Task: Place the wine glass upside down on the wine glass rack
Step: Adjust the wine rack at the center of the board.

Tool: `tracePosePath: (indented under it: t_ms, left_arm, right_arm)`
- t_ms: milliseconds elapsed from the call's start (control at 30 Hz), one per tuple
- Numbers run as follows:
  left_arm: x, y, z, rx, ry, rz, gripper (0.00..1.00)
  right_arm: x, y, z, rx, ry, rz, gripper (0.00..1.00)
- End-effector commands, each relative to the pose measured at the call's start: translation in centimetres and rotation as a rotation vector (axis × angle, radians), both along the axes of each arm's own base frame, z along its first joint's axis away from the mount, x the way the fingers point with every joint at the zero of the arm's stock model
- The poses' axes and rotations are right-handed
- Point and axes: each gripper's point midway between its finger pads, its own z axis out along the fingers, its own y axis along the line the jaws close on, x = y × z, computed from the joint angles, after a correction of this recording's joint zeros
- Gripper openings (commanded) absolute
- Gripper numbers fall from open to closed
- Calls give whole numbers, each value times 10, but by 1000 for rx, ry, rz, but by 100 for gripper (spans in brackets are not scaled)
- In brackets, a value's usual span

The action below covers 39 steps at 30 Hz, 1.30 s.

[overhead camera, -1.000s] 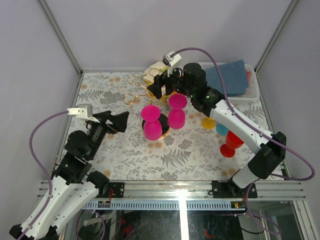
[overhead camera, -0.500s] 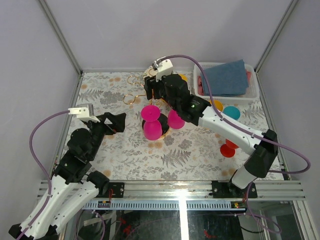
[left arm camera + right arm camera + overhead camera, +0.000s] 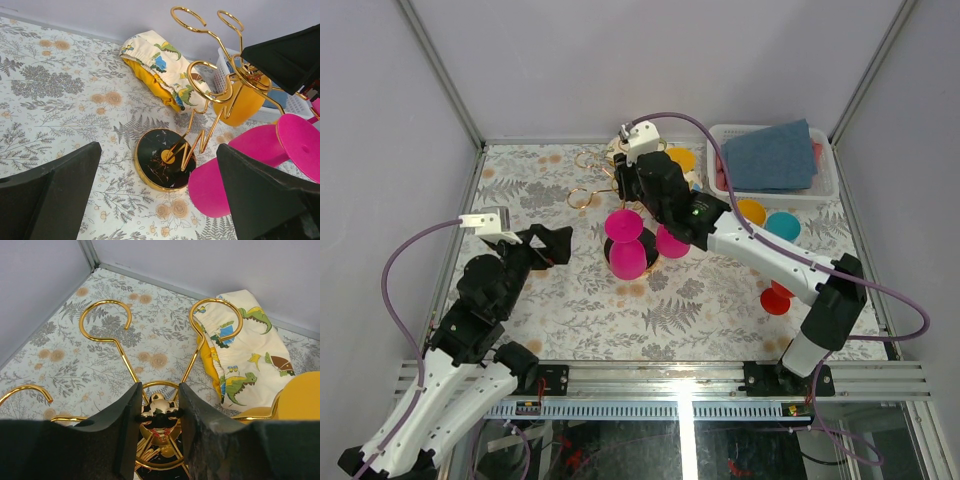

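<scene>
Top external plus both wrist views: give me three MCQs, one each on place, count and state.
1. Where is the right gripper?
A. low, by its own base
B. at the top of the wine glass rack, on the central post
C. far out at the left side

2. How many pink glasses show in the top view?
A. one
B. two
C. three

3. What state is the left gripper in?
A. open, holding nothing
B. shut, holding nothing
C. shut on a glass

Answers:
1 B: the right wrist view shows its fingers on either side of the post's gold knob.
2 B: two pink bowls sit side by side at the rack.
3 A: the left wrist view shows its fingers spread wide, short of the rack.
</scene>
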Motion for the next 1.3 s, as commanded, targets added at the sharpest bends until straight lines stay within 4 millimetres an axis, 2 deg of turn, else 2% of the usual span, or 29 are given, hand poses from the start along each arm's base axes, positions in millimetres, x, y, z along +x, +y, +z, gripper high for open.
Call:
tracePosePath:
  t_ms: [0,233,300,533,767,900,1133,1267]
  left_arm:
    - [-1,5,14,4,-37,10,100]
    - [0,7,15,-1,-39,13,100]
    - [-2,6,15,-5,-42,2,100]
    - [-8,8,20,-25,-78,-6,100]
    - [-7,7,20,-20,-80,-13,100]
    - [-7,2,20,-15,-84,-38,100]
    - [-7,-2,21,-10,-93,-63,100]
    - [-8,-3,22,-7,-98,-71,100]
  right_arm:
    - [-2,3,39,84,-38,0,28]
    - [-5,8,58,27,-109,83,1]
    - [-1,15,51,-27,-127,121,0]
    - [-5,32,55,-87,-209,349,0]
    - [1,31,62,-70,-262,547,0]
    - [6,33,51,-146,-274,659,0]
    - [9,36,54,-232,-333,828,0]
    - [11,39,49,-248,-331,956,0]
